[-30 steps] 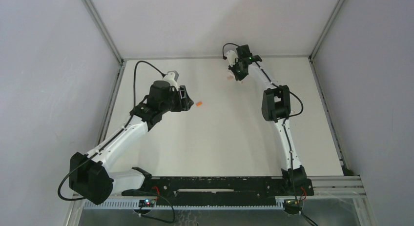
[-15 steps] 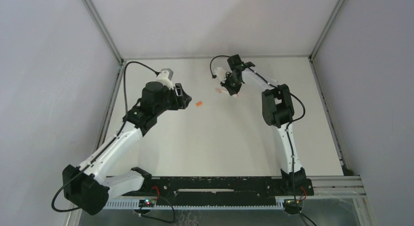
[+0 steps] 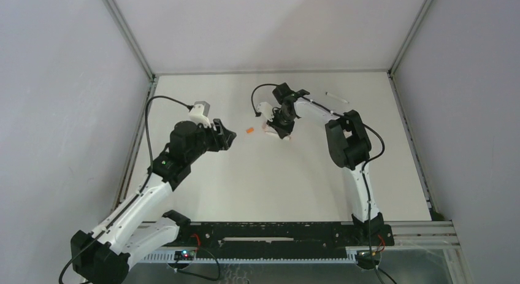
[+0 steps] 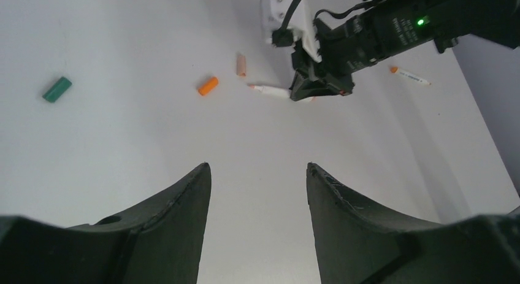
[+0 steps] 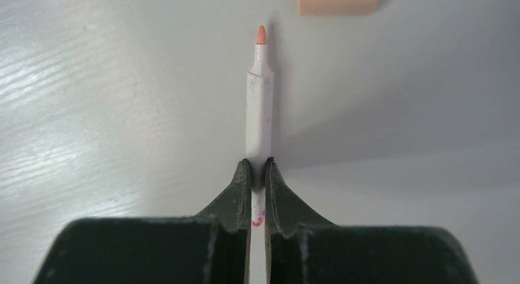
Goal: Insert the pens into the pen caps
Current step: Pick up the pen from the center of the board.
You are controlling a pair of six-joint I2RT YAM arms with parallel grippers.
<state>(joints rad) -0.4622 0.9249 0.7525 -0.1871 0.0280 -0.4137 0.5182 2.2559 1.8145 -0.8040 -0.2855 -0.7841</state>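
White table [image 3: 276, 173], right gripper [image 5: 258, 170] clamping pen [image 5: 259, 106]

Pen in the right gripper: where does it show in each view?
Top external: the pen is upper centre, poking left from the right gripper, just right of the orange cap.
Left wrist: pen is upper middle, right of the orange cap.
Right wrist: pen is at the centre, pointing up the picture.
Shared landmark: the right gripper shut on it.

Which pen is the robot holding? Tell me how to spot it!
Find the right arm reaching across the white table. Its right gripper is shut on a white pen with a pinkish tip, near a pinkish cap. The other pen lies alone, untouched.
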